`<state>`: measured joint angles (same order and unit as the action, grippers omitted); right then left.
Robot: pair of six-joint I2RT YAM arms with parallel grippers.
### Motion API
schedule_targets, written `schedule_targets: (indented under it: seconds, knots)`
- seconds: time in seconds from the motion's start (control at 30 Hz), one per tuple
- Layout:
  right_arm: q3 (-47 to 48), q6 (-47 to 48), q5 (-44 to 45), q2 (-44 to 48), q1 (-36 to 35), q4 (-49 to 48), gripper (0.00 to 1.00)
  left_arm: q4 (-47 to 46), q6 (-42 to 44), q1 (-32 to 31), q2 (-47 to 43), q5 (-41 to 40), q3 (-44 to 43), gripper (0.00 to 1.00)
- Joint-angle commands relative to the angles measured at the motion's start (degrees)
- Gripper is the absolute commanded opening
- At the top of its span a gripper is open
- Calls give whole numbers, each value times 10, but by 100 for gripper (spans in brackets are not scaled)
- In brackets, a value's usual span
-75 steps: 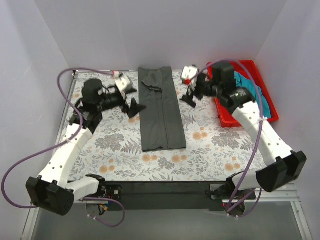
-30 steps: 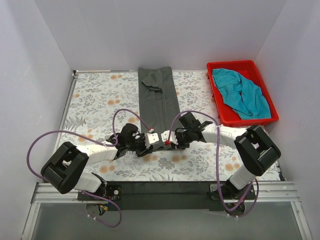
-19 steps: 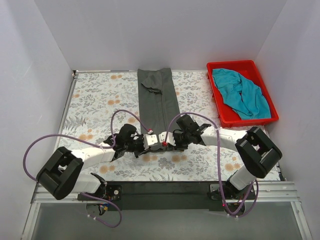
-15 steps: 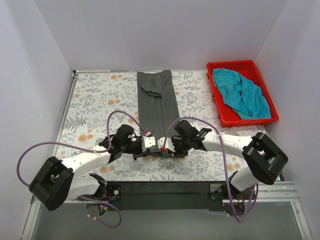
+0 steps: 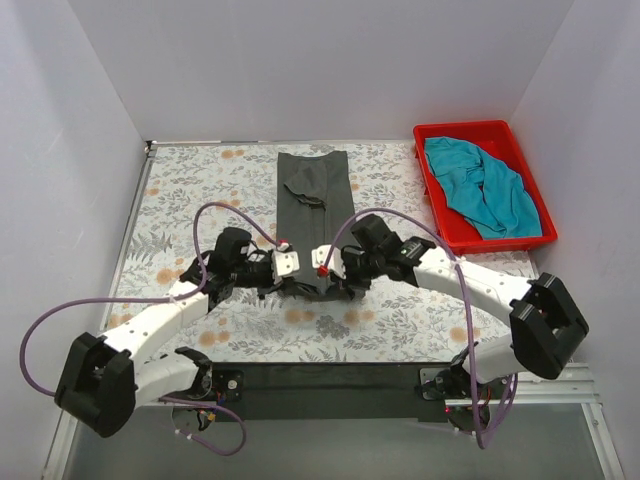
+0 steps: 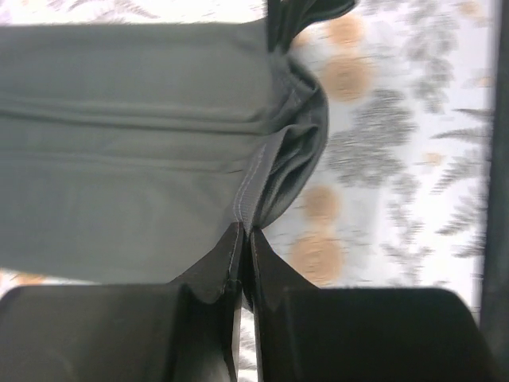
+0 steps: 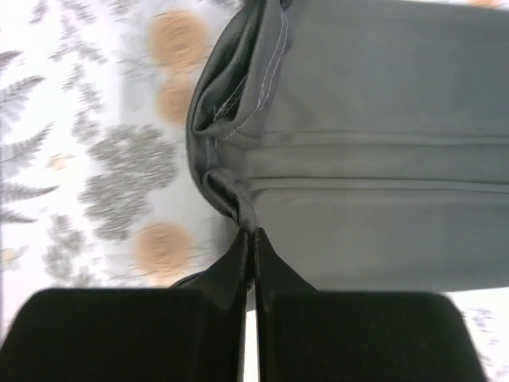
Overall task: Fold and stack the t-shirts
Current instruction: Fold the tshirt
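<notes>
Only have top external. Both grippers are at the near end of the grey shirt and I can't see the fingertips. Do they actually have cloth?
Observer: The left wrist view shows the left gripper shut, with a stitched edge of the grey t-shirt pinched between its tips.
Operator: Right side?
Observer: The right wrist view shows the right gripper shut too, on a bunched corner of the same shirt's near end.
Operator: Single layer or several?
Observer: Both wrist views show folds gathering into the pinch, so it is more than one layer. I cannot tell the exact count.
</notes>
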<state>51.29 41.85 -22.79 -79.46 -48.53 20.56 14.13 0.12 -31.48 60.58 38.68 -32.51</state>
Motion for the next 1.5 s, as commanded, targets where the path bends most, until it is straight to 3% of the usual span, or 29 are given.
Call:
schedule_targets:
  seconds: [0.0,0.43,0.67,1.03,1.47]
  knots:
    - [63,48,-3,-30,24,5,1,-31,46,62,46,22,-42,0]
    - [241,181,-23,-198,121,5,1,-166,104,150,279,47,-195,0]
    - [334,212,-32,-302,158,4,1,-177,120,167,384,50,-279,0]
    - [429,234,-33,-405,183,-4,1,-201,130,195,466,39,-340,0]
    - [463,237,-17,-444,187,-20,1,-220,135,197,529,32,-378,1]
